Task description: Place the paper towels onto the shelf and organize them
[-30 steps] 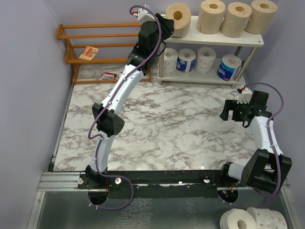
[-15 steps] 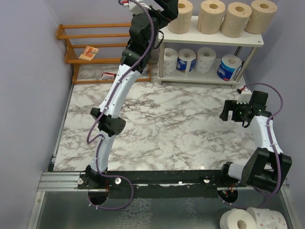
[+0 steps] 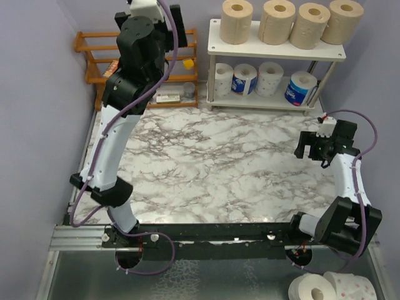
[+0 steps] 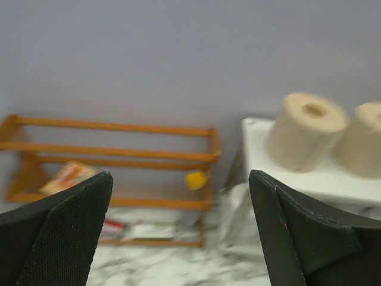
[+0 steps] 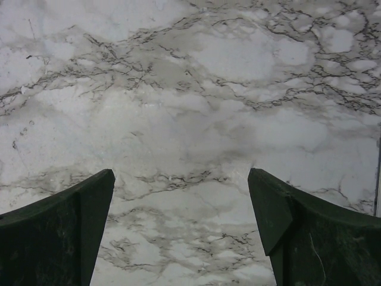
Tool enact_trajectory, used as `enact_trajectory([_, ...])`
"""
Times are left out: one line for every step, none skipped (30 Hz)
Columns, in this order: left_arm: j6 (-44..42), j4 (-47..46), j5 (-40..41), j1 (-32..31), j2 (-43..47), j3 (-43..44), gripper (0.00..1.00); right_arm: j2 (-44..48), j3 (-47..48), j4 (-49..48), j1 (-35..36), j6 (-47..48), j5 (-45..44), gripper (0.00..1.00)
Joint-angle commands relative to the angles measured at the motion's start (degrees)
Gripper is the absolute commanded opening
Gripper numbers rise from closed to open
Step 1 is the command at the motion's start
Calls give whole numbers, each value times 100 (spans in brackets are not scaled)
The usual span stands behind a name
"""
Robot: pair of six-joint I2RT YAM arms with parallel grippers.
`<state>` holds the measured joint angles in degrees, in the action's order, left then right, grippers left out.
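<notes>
While both claws stand released and empty, left gripper (image 4: 180, 176) left of the shelf (image 3: 278, 51), right gripper (image 5: 181, 173) before it, four tan paper towels (image 3: 278, 22) crown its top board, four more below.

Looking straight down onto the marble tabletop (image 5: 190, 89), white with grey-black veins running all over. Got the right gripper (image 5: 180, 176) spread wide, a dark finger (image 5: 59, 238) poking up from each bottom corner, just bare marble between. Can't make out that thin dark strip (image 5: 378, 179) at the right edge.
</notes>
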<state>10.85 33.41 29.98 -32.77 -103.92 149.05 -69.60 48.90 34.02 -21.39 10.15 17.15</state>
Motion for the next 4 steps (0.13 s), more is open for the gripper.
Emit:
enact_trajectory([-2249,309,1990,-27,945,-2449,99,270,71,-76,-167,17,-99,95])
enact_trajectory([-2370,261,2214,-27,1088,-3038,99,278,76,-73,-228,30,-52,95])
enact_trajectory([-2411,259,2343,-27,1221,-3532,99,287,67,-79,-325,65,27,95])
enact_trajectory([-2403,273,2369,-27,1342,-4067,98,285,59,-80,-380,73,15,95])
